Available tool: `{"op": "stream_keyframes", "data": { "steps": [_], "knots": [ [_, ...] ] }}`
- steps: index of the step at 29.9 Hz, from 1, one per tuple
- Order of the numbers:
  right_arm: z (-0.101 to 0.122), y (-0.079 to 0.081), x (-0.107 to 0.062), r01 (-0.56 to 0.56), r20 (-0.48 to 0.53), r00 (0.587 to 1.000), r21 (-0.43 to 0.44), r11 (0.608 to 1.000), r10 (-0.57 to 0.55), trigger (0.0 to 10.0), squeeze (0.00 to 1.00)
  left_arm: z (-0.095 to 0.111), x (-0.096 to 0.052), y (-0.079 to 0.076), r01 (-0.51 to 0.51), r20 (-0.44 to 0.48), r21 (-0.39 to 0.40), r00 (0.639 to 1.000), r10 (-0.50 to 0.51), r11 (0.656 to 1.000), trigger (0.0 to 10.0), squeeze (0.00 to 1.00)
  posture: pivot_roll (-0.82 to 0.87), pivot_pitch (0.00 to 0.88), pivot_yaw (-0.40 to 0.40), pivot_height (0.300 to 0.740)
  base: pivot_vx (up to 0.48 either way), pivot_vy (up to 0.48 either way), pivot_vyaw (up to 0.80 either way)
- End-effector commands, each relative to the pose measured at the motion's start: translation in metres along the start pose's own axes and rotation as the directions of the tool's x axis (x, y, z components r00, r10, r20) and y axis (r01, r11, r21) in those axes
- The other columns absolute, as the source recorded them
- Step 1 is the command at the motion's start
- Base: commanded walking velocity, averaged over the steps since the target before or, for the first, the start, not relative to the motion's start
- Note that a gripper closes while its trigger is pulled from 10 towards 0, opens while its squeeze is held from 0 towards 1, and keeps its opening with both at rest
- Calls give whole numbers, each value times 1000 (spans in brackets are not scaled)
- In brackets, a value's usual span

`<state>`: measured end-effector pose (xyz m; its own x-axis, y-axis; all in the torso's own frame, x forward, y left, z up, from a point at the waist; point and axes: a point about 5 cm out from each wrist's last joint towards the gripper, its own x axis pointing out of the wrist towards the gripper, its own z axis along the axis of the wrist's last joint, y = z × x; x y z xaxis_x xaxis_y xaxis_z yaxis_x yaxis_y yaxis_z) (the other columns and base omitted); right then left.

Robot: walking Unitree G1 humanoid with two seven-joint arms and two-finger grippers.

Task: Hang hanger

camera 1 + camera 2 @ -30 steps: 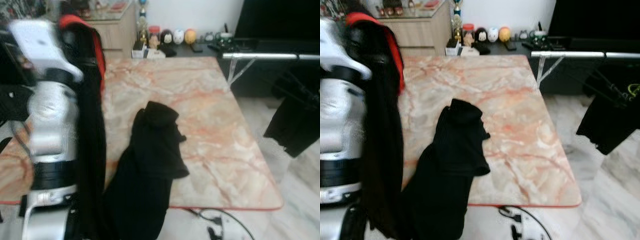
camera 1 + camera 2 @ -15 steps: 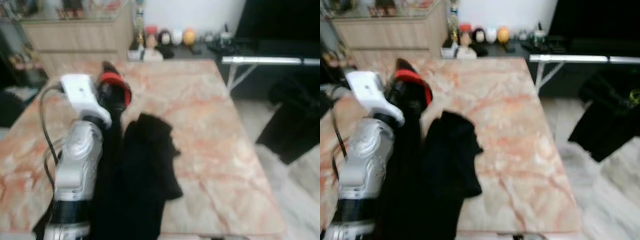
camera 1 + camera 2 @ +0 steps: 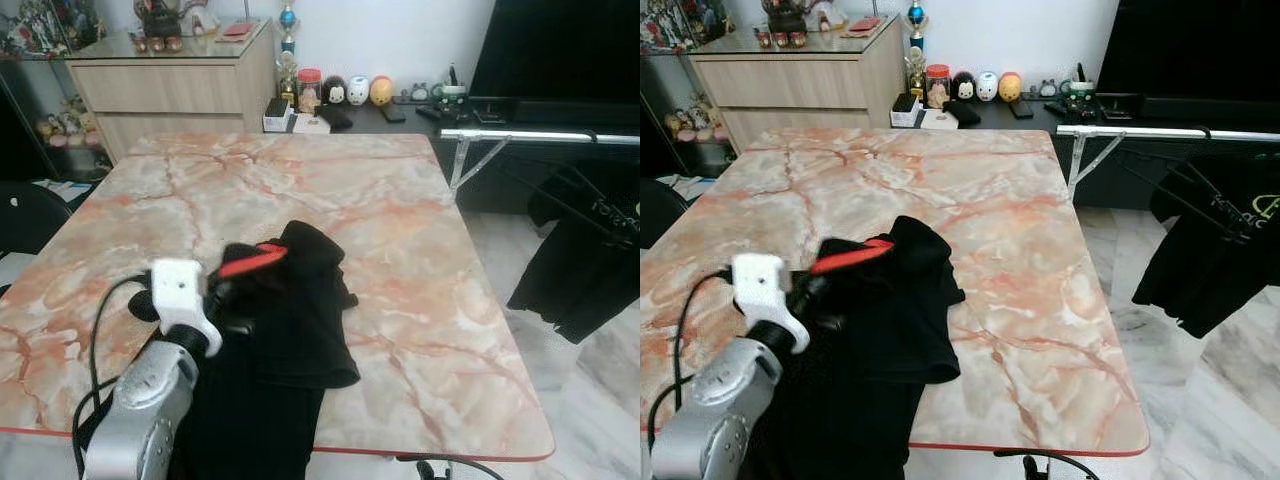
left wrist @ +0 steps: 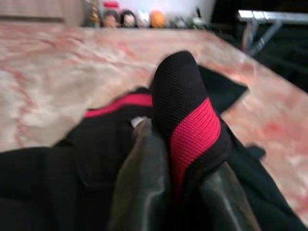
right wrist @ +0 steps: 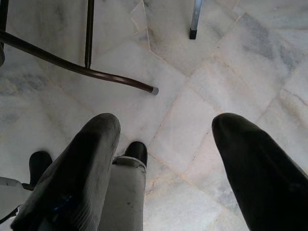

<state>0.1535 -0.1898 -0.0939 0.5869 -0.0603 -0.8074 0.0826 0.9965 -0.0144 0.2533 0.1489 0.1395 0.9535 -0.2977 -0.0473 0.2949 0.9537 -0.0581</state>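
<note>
Black-and-red garment (image 4: 190,120) sits clenched in my left gripper (image 4: 185,159) over the marble tabletop (image 3: 400,210); my right gripper (image 5: 166,159) hangs spread above the floor (image 5: 202,72).

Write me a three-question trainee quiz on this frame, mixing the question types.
1. True or false: the left gripper is shut on the black and red garment.
2. The rail with a hung black shirt stands on the robot's: A) left B) right C) behind the cabinet
3. What does the right gripper point at?

Key: 1 true; 2 B; 3 the marble floor, jaws open and empty.
</note>
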Motion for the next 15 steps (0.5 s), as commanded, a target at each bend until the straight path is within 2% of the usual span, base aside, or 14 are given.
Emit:
{"op": "stream_keyframes", "data": {
  "steps": [1, 6, 11, 15],
  "knots": [
    [0, 0, 0, -1, 0, 1000, 5, 1000, 1, 10000, 0, 0, -1, -3, 30, -4, 12, 1000, -30, 999, 10000, 1000, 40, 0, -1, 740, 0, 0, 0],
    [0, 0, 0, -4, 0, 1000, 6, 1000, 4, 10000, 0, 4, -2, -9, 91, -15, 3, 996, -91, 996, 10000, 1000, 45, 0, -1, 740, 0, 0, 0],
    [0, 1, 0, -4, -1, 1000, 12, 1000, 4, 10000, 0, 8, -8, -14, 217, -39, 42, 976, -215, 975, 10000, 1000, 51, 0, 2, 740, 0, 0, 0],
    [0, 2, 0, -6, 0, 1000, 20, 1000, 6, 10000, 0, 13, -12, -13, 277, -44, 71, 961, -274, 958, 10000, 1000, 55, 0, 3, 740, 0, 0, 0]
  ]
}}
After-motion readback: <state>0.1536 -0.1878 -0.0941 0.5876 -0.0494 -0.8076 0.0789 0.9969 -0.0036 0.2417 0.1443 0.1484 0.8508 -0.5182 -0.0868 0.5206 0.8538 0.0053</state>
